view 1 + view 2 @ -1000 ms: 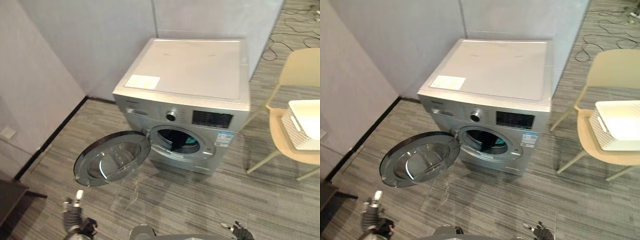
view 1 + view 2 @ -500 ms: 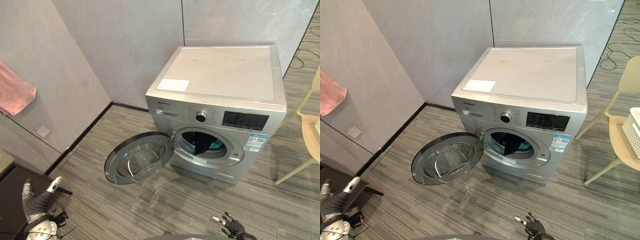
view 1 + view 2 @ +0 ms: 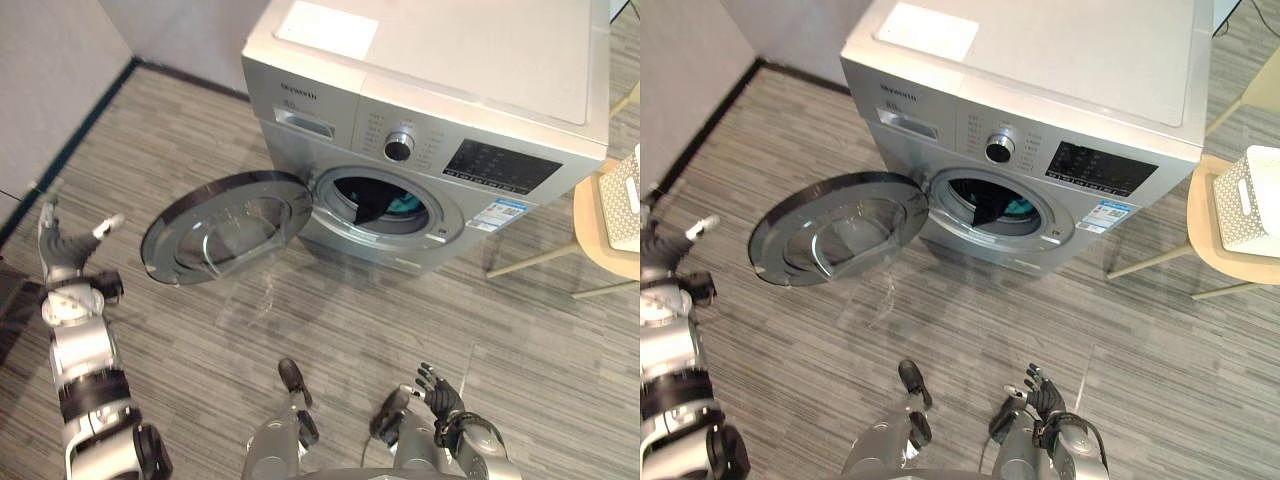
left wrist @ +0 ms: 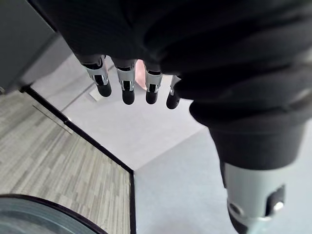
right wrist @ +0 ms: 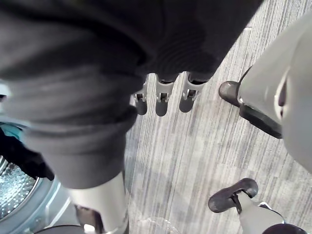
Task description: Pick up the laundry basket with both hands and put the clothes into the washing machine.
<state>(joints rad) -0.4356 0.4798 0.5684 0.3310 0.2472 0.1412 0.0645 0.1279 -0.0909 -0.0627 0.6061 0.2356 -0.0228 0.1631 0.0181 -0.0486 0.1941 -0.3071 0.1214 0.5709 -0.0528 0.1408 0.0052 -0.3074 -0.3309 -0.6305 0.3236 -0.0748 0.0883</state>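
Observation:
The white laundry basket (image 3: 1252,188) stands on a beige chair (image 3: 1228,256) to the right of the silver washing machine (image 3: 430,90). The machine's round door (image 3: 225,235) is swung open to the left. Dark and teal clothes (image 3: 385,203) lie inside the drum, and they also show in the right wrist view (image 5: 19,156). My left hand (image 3: 62,245) is held out low at the far left with straight, spread fingers (image 4: 127,85) and holds nothing. Over the floor in front of the machine, my right hand (image 3: 440,395) hangs with relaxed fingers (image 5: 163,95), empty.
Grey striped carpet floor (image 3: 330,320) lies between me and the machine. A grey wall with a black skirting (image 3: 70,130) runs along the left. The open door juts out low over the floor left of the drum.
The camera has tipped down and closer, so the machine fills more of the view. My left arm now reaches higher at the left side. The right hand shows further up.

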